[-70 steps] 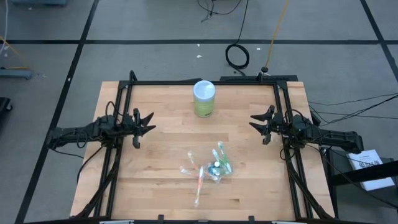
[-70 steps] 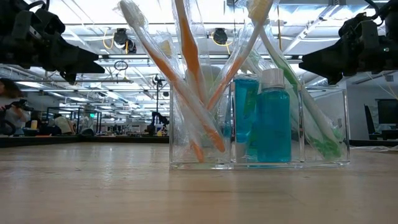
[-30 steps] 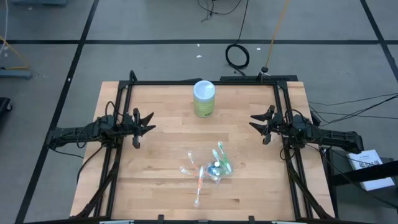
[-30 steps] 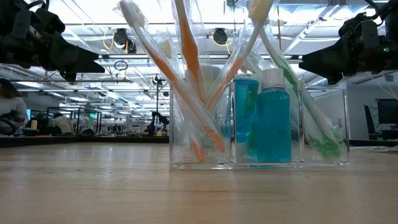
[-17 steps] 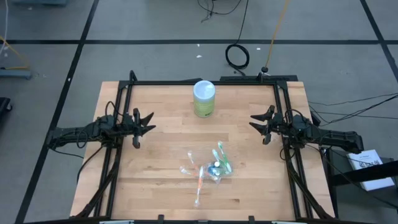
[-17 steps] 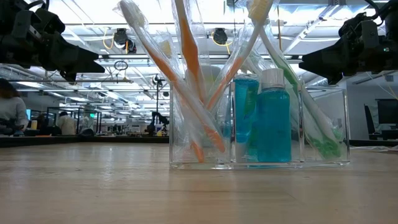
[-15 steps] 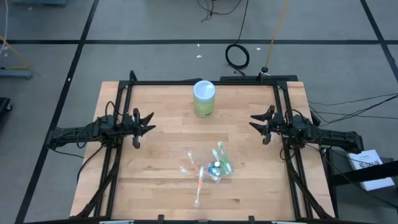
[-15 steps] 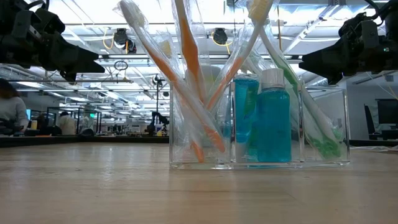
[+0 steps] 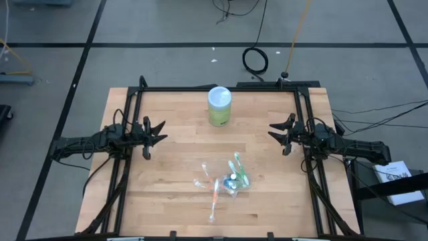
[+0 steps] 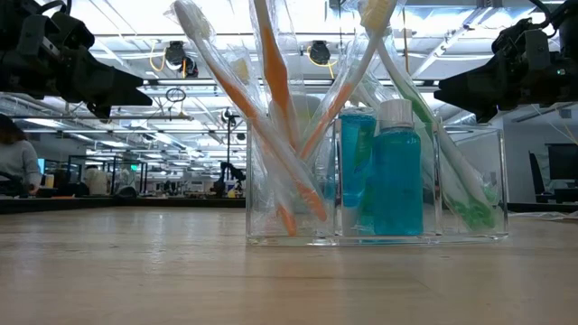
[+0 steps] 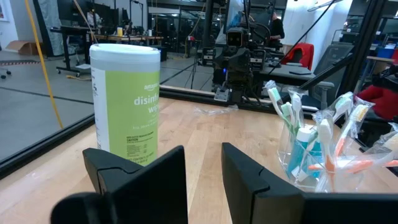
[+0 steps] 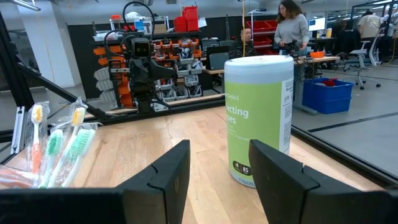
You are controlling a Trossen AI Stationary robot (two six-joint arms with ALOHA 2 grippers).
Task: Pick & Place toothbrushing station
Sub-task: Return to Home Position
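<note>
Organizer [image 10: 375,181], transparent, three compartments: noted standing upright on the tabletop [image 9: 167,194], between its centre and the front edge. Orange toothbrushes [image 10: 274,90] in clear wrappers are leaned in the left compartment as seen from the low view. A blue tube [image 10: 356,153] and a blue bottle [image 10: 398,181] with a white cap are held in the middle compartment. Green toothbrushes [image 10: 470,209] are leaned in the right one. A wipes canister [image 9: 219,106], green with a white lid, is set upright near the middle of the back edge, well apart from the organizer. The left gripper [image 9: 160,132] is held above the left edge, fingers parted, nothing grasped. The right gripper [image 9: 272,132] is held above the right edge, likewise parted and empty. Both are raised off the wood and pointed toward each other across the tabletop.
</note>
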